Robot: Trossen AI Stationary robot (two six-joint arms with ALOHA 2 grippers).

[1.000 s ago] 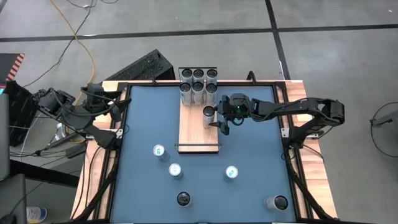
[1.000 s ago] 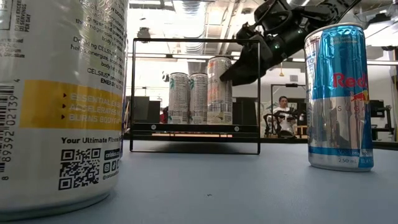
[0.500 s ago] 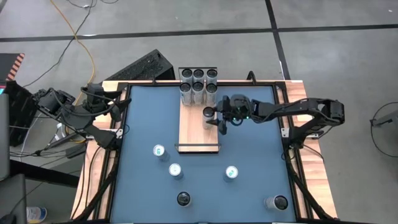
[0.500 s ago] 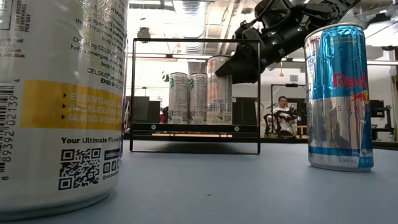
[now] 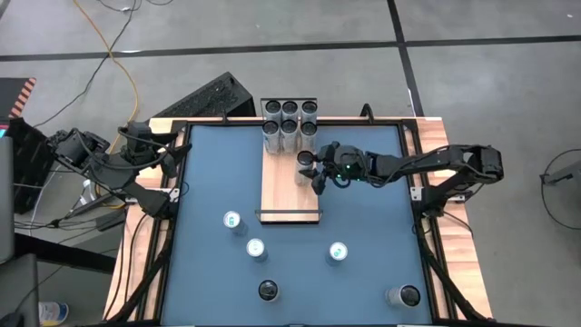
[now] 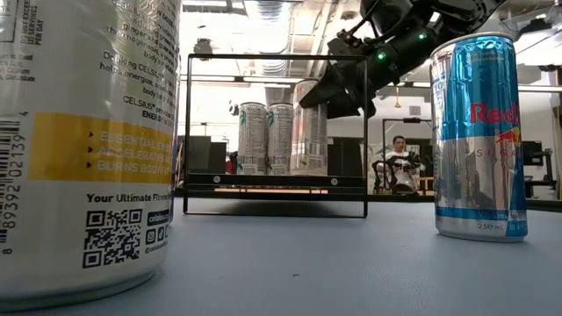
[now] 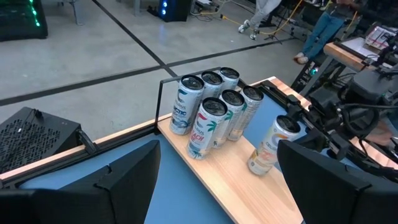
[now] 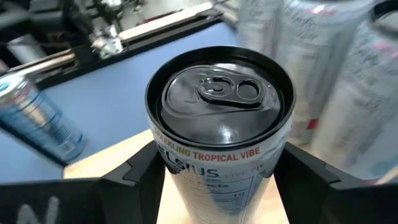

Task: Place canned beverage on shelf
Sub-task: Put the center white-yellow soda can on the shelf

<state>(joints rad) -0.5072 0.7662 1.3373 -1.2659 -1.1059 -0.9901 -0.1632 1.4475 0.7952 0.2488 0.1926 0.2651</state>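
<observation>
Blue tabletop [image 5: 363,209], framed by wooden strips, is seen from above on a grey workshop floor. At the middle of the table's far edge, the shelf [image 5: 283,186], a light-wood board with black end rails, is laid running toward the table's centre. Six cans [image 5: 290,120] are grouped at the shelf's far end, and a seventh, the canned beverage [image 8: 221,134], is stood upright just nearer, by the shelf's right edge. Five more cans [image 5: 338,252] are scattered across the near half of the table.

The right gripper [image 5: 313,168] is reached in from the table's right edge and set around the top of the canned beverage, one finger on each side; whether the fingers press the can or stand just clear cannot be told. The left gripper [image 7: 217,180] is parked off the table's far-left corner with its fingers spread and empty.

With the can already on the board, the risk is judged to lie in what follows: a finger dragged sideways could tip the can off the shelf edge or into the grouped six.
</observation>
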